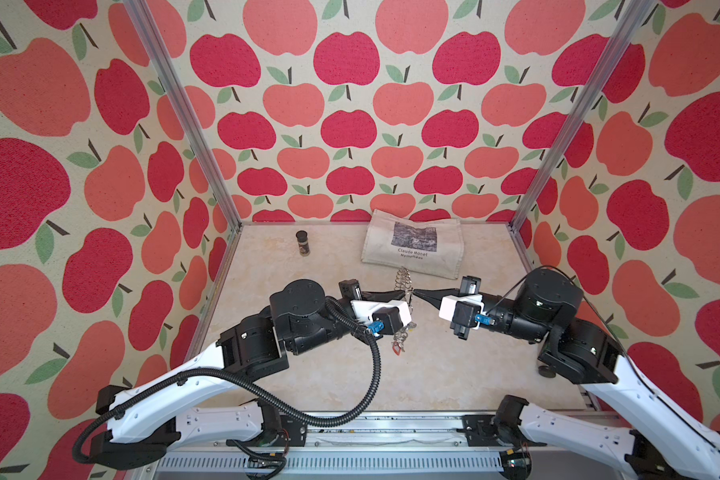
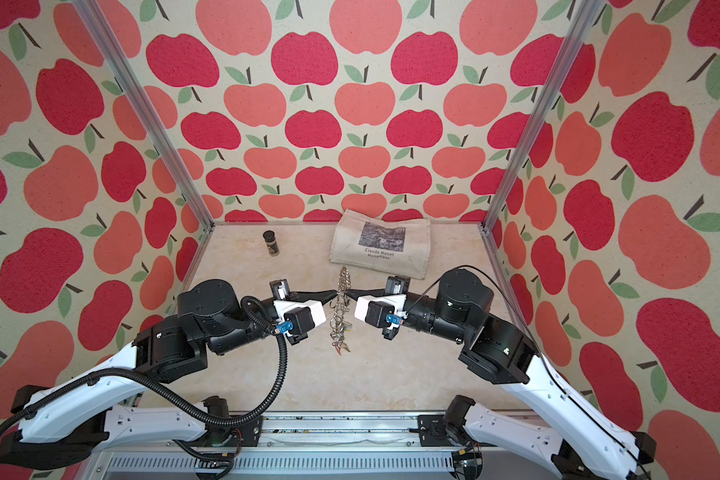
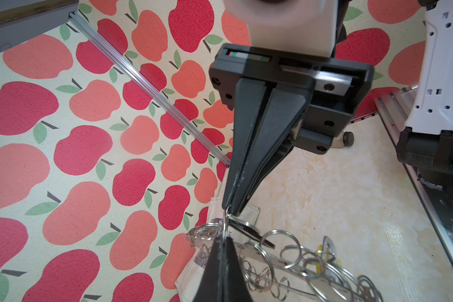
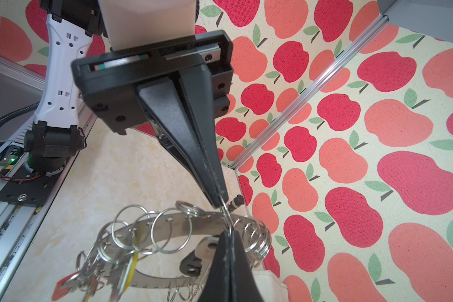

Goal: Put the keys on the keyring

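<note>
Meeting tip to tip above the bench (image 1: 454, 374), your left gripper (image 1: 404, 296) and right gripper (image 1: 417, 294) are both fully closed. Each pinches the same thin wire ring (image 4: 226, 217) on the rim of the keyring (image 4: 173, 222). The keyring hangs on edge between them, clear of the bench, with its flat disc running from the back of the cell toward the arms' bases in both top views.

Your next move turns on where the keys (image 4: 205, 247) lie. The silver end sits just beside the right gripper's tips, close under the pinched ring. From there the long axis slants away across the disc to the black tag. Your right arm looks the nearer of the two. You cannot tell from these views whether the key's hole is already threaded on the wire.
</note>
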Controlling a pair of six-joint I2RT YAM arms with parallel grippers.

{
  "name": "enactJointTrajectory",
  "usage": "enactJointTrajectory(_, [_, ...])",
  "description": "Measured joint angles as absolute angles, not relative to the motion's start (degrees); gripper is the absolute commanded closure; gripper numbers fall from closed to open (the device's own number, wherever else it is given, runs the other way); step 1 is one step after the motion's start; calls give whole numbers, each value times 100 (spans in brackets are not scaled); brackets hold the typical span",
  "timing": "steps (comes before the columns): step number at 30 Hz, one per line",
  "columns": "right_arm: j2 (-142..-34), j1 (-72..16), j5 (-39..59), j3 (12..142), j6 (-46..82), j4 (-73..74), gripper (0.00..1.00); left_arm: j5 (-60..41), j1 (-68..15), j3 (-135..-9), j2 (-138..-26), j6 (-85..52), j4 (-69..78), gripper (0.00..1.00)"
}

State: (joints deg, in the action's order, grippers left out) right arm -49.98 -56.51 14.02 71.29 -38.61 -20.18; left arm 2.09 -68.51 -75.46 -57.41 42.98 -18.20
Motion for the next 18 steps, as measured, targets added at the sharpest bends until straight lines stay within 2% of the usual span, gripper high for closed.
enactJointTrajectory(18, [-4925, -5651, 1459, 7129, -3859, -2018, 100, 180, -6851, -7983, -5970, 4130, -2274, 100])
